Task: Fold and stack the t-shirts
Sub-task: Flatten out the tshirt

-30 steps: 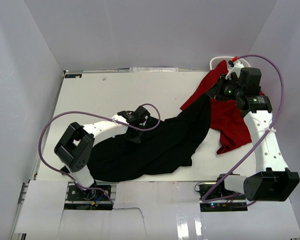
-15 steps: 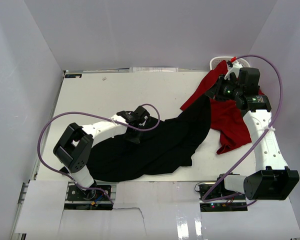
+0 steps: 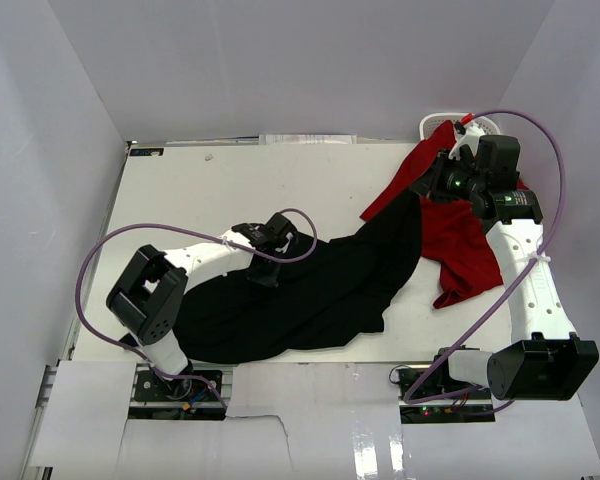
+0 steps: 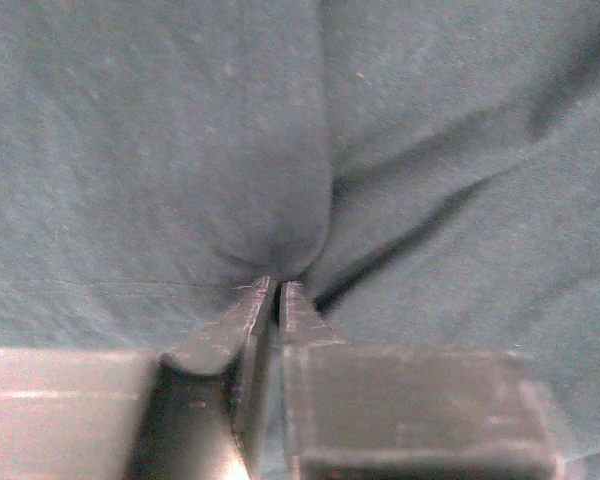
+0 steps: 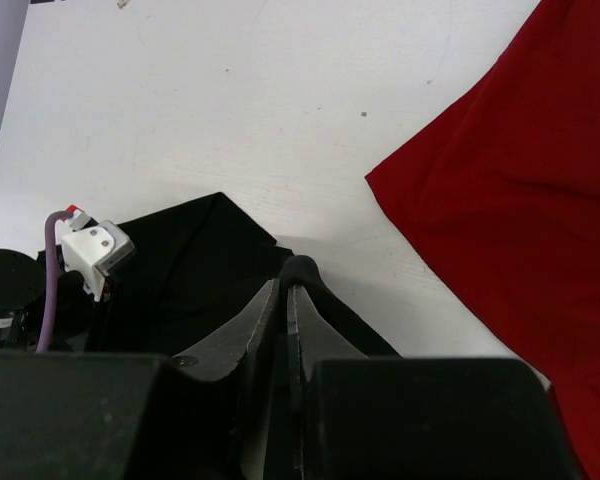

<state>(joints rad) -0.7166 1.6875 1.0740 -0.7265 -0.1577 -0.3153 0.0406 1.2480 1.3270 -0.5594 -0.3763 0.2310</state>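
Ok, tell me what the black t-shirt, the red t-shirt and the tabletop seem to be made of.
The black t-shirt: soft knit cloth, likely cotton jersey; matte, with slack creases and a faint weave in the left wrist view. The red t-shirt: similar matte cloth, draping in folds. The tabletop: hard, smooth white board, perhaps laminate; flat, with small scuffs.

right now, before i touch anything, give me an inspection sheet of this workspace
surface: white table, shirts spread over its near and right parts
job's things: black t-shirt stretched out unfolded from near left to far right; red t-shirt crumpled at right; nothing stacked
clutter: white basket at far right corner, mostly hidden
grippers: left gripper pinched on a pucker of the black t-shirt; right gripper shut on its far edge
cables: purple cables, one loop per arm, the left one passing above the black cloth
surroundings: plain white walls; nothing else seen
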